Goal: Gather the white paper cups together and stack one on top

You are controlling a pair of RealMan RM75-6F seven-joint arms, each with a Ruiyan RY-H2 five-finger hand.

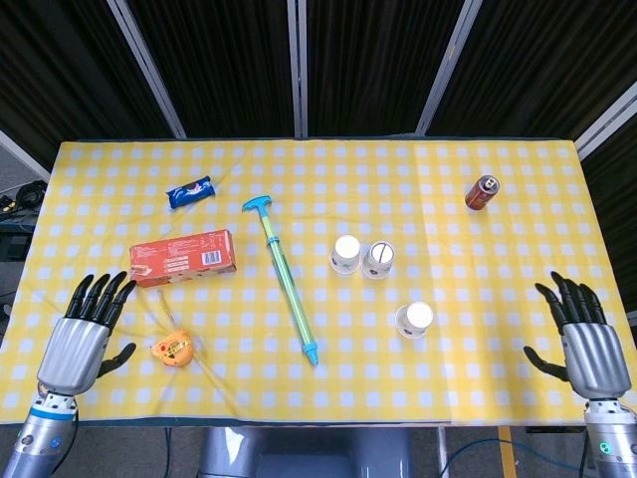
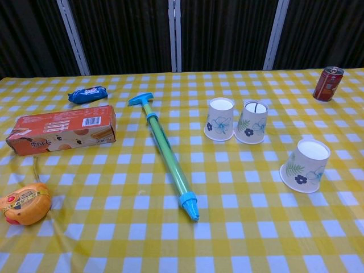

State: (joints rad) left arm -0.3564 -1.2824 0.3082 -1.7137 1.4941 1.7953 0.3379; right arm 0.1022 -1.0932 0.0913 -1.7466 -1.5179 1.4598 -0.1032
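Both hands spread and empty: left hand and right hand at the near table corners. Two paper cups upside down side by side; third cup apart, nearer (contents unseen). Risk: light inverted cups tipping or crushing under a firm squeeze.

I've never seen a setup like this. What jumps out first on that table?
Probably the bright yellow checked tablecloth and the two metal hands, left and right, hovering open at its near corners. Mid-table, three upside-down flowered paper cups stand out, two side by side and one apart, beside a long green-and-blue pump.
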